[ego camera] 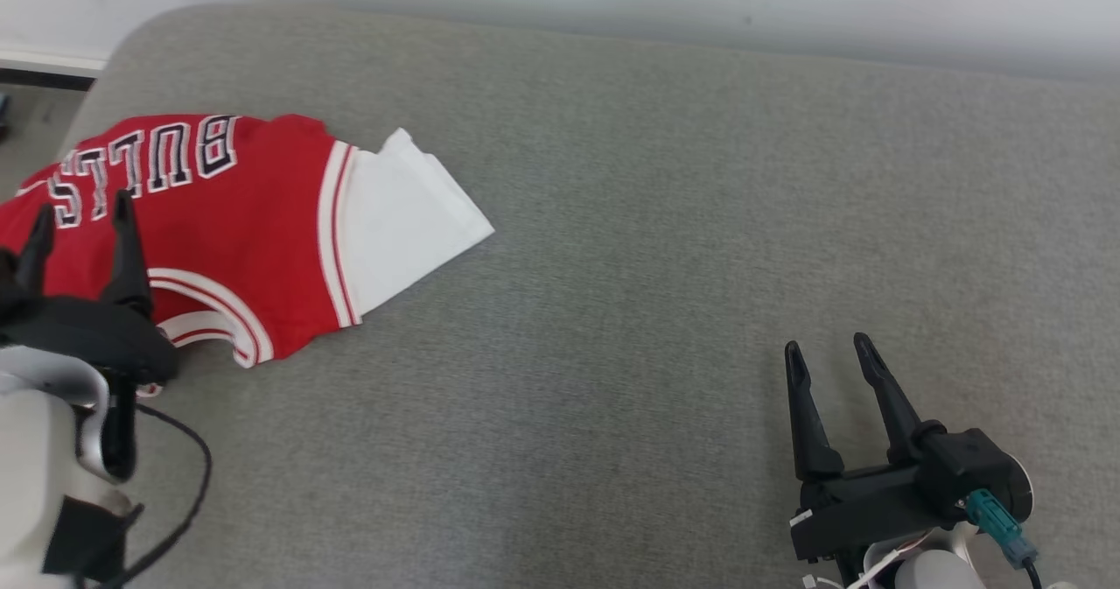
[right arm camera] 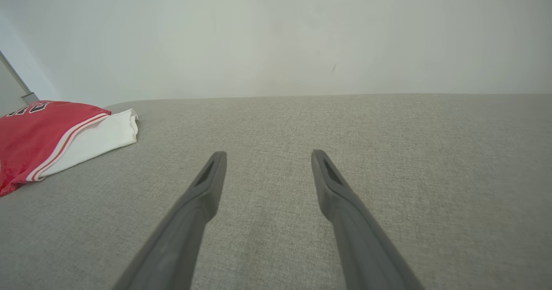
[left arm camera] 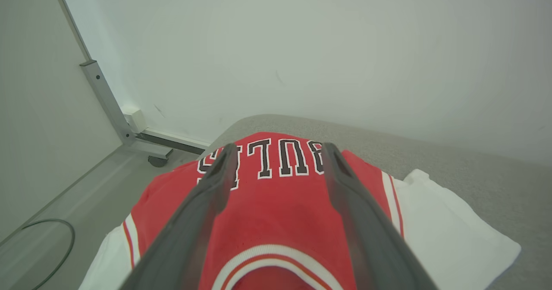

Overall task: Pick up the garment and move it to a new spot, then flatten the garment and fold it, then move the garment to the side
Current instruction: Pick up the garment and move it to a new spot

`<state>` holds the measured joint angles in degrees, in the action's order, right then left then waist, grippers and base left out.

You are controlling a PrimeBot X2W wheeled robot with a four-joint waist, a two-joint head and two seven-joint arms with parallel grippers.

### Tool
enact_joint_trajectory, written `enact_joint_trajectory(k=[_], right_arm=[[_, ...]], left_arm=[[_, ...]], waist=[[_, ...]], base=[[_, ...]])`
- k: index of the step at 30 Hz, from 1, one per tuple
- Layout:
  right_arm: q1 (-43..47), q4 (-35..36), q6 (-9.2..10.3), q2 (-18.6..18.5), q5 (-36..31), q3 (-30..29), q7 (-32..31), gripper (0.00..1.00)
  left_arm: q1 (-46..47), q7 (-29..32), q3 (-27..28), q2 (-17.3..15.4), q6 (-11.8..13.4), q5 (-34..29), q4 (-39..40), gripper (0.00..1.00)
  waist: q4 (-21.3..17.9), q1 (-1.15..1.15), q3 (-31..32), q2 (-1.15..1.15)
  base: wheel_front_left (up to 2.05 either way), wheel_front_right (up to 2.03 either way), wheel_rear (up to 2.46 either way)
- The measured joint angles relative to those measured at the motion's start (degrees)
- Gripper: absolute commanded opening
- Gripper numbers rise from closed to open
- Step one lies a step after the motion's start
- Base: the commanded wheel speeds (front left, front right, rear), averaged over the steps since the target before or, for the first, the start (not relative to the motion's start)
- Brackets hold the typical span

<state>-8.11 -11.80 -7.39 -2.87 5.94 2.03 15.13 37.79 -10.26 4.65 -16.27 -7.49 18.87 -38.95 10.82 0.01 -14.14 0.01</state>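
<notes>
Our left jaws stand spread wide, both dark fingers (left arm camera: 207,204) pointing out over the red jersey (left arm camera: 280,212). Neither finger pinches the cloth between them, and we cannot tell whether the tips touch it. The white-trimmed collar (left arm camera: 276,250) sits near the finger bases, and the "BULLS" lettering (left arm camera: 280,156) lies just beyond the tips. In the head view the jersey (ego camera: 245,213) lies flat near the far left corner of the grey fabric counter (ego camera: 656,221), with a white sleeve (ego camera: 402,221) sticking out toward the middle. Our right jaws are spread too and hold nothing. Their fingers (right arm camera: 202,195) hang above bare counter at the near right, well apart from the jersey (right arm camera: 39,130), which lies off to their left.
</notes>
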Motion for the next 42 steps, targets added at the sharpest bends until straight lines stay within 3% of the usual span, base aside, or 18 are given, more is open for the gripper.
enact_joint_trajectory(k=[10,22,23,24,35,42], right_arm=[[-1.4,-0.3,0.0,0.0,0.8,0.0,0.0,1.0],[-1.5,-0.9,0.0,0.0,1.5,0.4,0.0,1.0],[-1.5,-0.9,0.0,0.0,1.5,0.4,0.0,1.0],[-1.5,-0.9,0.0,0.0,1.5,0.3,0.0,1.0],[-0.8,-1.3,0.0,0.0,0.9,-1.1,0.0,1.0],[0.2,-1.8,0.0,0.0,1.0,-1.0,0.0,1.0]], left_arm=[[4.6,11.2,-5.9,-7.9,0.0,7.3,-9.8,1.0],[5.7,20.2,-9.2,-10.3,0.0,11.6,-17.0,1.0],[5.8,20.4,-9.7,-10.3,0.2,11.3,-18.0,0.6],[5.8,20.0,-9.8,-10.3,0.4,11.3,-18.3,0.0],[7.5,10.4,-10.8,-10.6,0.9,9.7,-17.6,0.0],[11.1,5.7,-12.1,-11.3,0.7,8.4,-13.3,0.0]], waist=[[-5.5,0.0,-3.6,0.0],[-8.3,-0.01,-4.1,0.0],[-8.4,-0.01,-3.9,0.0],[-8.5,-0.01,-3.8,0.0],[-7.8,-0.01,-1.9,0.0],[-6.3,-0.02,0.2,0.0]], base=[[0.0,0.0,0.0],[0.0,0.0,0.0],[0.0,0.0,0.0],[0.0,0.0,0.0],[0.0,0.0,0.0],[0.0,0.0,0.0]])
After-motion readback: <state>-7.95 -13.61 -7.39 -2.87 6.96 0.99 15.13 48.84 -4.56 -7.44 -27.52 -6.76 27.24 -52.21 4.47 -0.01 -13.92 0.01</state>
